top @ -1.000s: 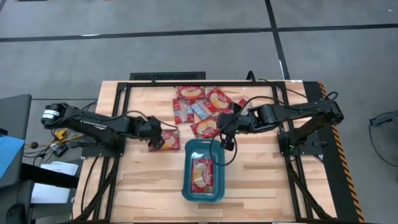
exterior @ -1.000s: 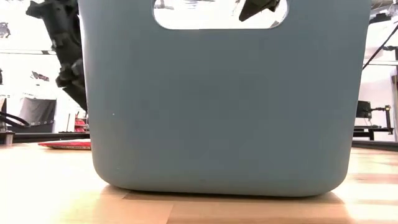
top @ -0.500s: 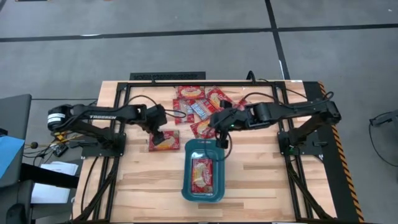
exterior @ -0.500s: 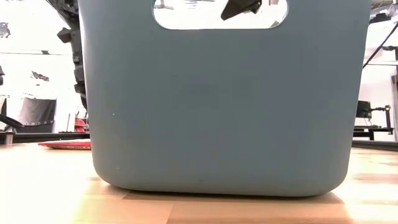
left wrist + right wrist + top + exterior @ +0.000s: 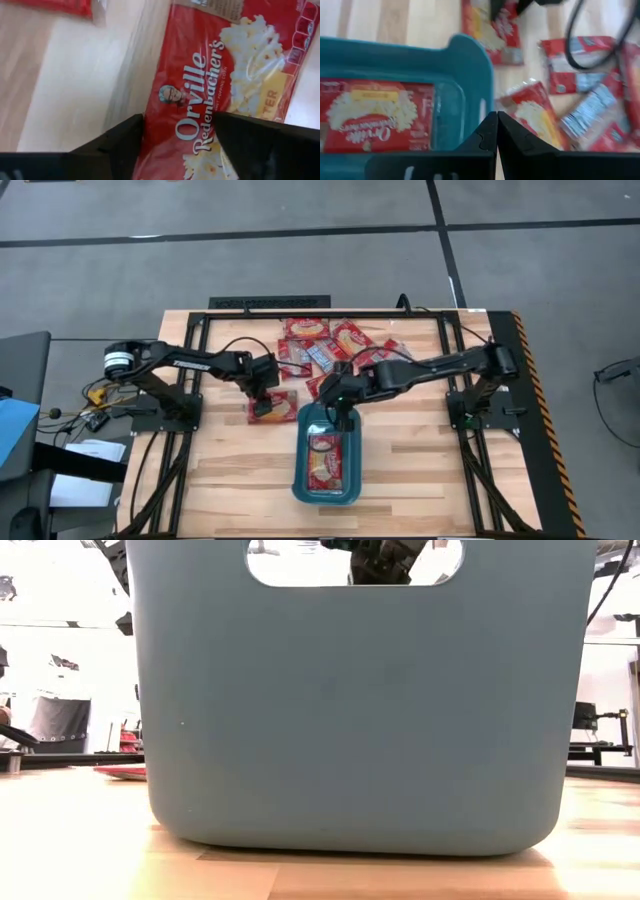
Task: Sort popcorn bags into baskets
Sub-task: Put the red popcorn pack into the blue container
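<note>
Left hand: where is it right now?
In the high view the left hand is down over a lone popcorn bag on the table, just left of the teal basket's far end; its fingers straddle that bag.

grey floor (image 5: 300, 240), wooden table (image 5: 420, 460), bright room
</note>
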Available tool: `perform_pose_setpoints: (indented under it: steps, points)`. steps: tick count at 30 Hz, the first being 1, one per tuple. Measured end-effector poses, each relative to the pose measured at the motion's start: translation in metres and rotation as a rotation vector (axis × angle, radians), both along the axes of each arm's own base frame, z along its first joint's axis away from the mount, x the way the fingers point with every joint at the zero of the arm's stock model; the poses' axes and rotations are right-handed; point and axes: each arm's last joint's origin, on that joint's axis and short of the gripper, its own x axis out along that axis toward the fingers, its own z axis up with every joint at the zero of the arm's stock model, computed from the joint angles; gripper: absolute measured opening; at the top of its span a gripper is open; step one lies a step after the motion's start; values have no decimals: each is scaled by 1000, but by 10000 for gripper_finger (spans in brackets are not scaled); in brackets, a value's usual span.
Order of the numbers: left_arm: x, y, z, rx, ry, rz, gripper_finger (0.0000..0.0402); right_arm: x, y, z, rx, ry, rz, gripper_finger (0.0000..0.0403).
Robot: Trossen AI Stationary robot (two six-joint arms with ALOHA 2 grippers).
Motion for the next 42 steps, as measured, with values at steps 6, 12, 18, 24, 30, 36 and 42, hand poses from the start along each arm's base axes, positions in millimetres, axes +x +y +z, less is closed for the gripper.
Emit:
perform_pose_setpoints:
  steps: [6,12,18,24,30,36,42]
  points:
    - [4,1,-2,16,-25,54,112,-2,1,2,6,-4,-2,22]
    - [3,7,-1,1,-31,197,21,-15,-1,27,32,-72,-29,21]
    - [-5,12,28,33,-33,369,12,-37,2,56,62,-151,-46,31]
    - [-19,1,82,-25,-152,588,1,-64,8,82,57,-221,-72,18]
    - [-36,-33,129,-191,-391,760,1,-91,12,105,46,-286,-111,23]
    - [-35,-90,150,-353,-625,862,1,-116,11,119,12,-324,-197,34]
    - [-13,-146,146,-506,-796,952,1,-126,10,126,31,-348,-220,20]
